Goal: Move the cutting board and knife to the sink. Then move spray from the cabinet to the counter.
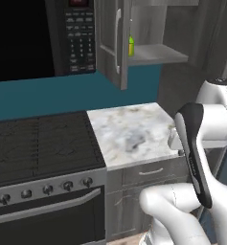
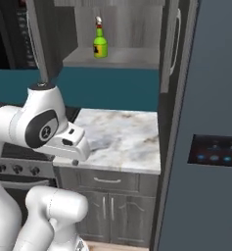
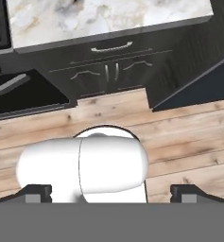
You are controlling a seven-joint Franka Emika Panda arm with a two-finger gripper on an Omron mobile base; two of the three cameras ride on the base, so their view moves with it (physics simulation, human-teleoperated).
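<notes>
The spray (image 2: 100, 43) sits on the open cabinet (image 2: 118, 57) shelf, its dark label too tiny to read. The gripper (image 3: 111, 194) has its fingers spread wide, holding nothing. Counter (image 1: 130, 131) below.

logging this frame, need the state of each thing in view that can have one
cabinet: door open, shelf exposed
spray: upright on the cabinet shelf, not held
counter: bare marble top, nothing standing on it
drawer under the counter: closed
oven door: closed
end effector: fingertips wide apart, open, nothing between them, pointing down at the floor
</notes>
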